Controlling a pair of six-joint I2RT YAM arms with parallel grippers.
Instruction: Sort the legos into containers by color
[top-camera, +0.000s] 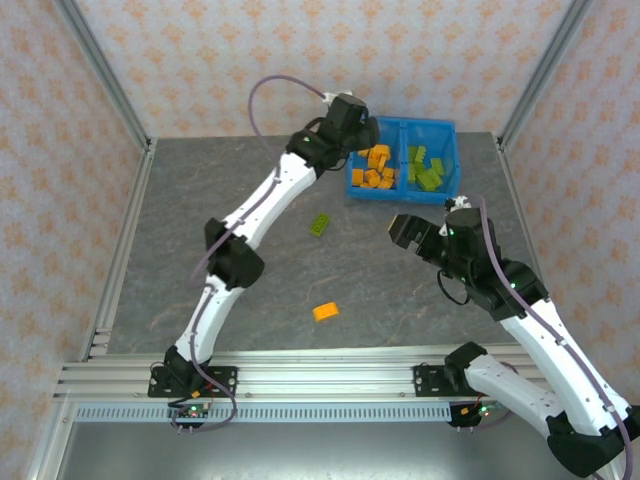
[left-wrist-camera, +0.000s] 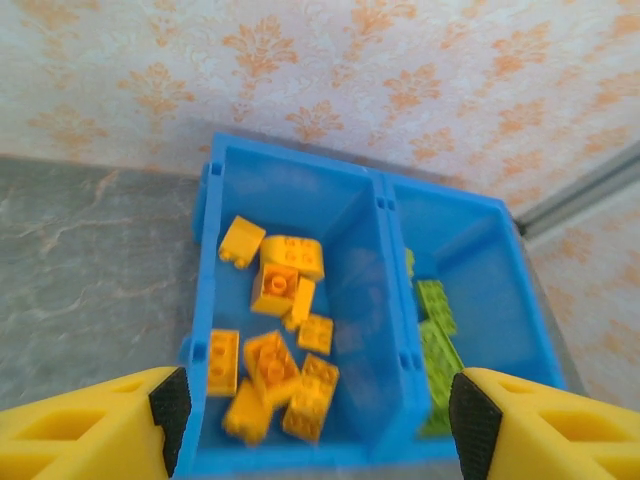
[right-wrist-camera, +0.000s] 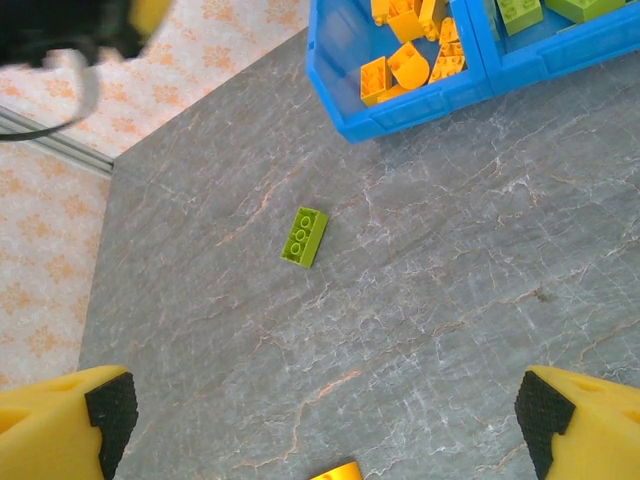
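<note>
Left gripper (left-wrist-camera: 312, 415) splayed wide, empty, over near rim of bright blue plastic bin (left-wrist-camera: 290, 180); right gripper (right-wrist-camera: 322, 425) splayed wide, empty, above roomy grey marbled tabletop (right-wrist-camera: 450, 280).

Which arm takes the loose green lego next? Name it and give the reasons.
Right, probably. The right claw hangs open over the table, facing the green lego below it. The left claw is open too, but sits over the orange compartment of the blue bin, pointed away from that brick.
</note>
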